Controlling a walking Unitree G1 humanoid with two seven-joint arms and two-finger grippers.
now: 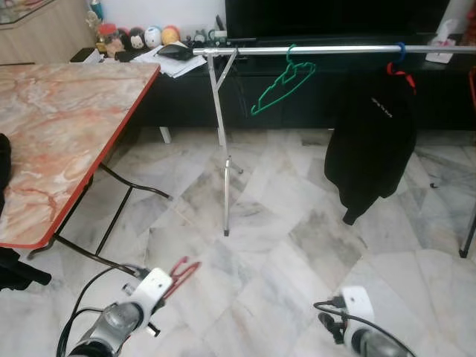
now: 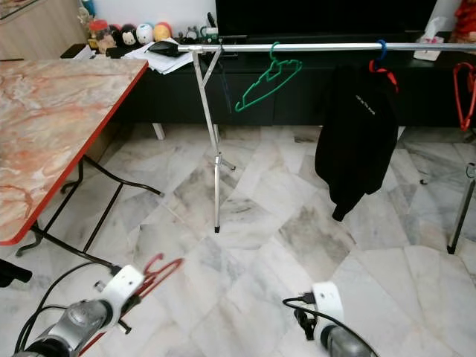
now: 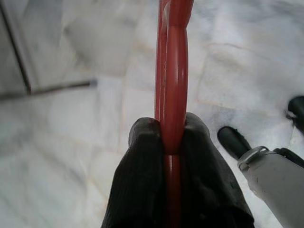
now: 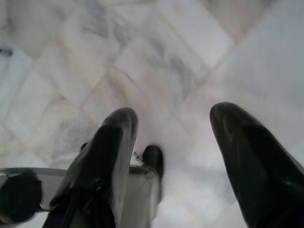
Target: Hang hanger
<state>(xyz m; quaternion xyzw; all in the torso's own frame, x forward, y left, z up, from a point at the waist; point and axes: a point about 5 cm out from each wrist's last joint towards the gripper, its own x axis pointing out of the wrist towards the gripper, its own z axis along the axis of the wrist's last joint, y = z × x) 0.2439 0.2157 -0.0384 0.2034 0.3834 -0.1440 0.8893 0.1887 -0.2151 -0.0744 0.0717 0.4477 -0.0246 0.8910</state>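
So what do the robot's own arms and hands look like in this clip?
Both arms are silver metal with white housings near the wrist and thin black cables looping alongside. The left hand ends in two long black fingers with a ribbed, rubbery-looking surface. The right hand has two glossy black fingers with rounded tips. No markings can be made out on either.

Left gripper [image 3: 173, 142] clamped tight, low and forward; right gripper [image 4: 173, 137] spread apart, apparently hanging idle.
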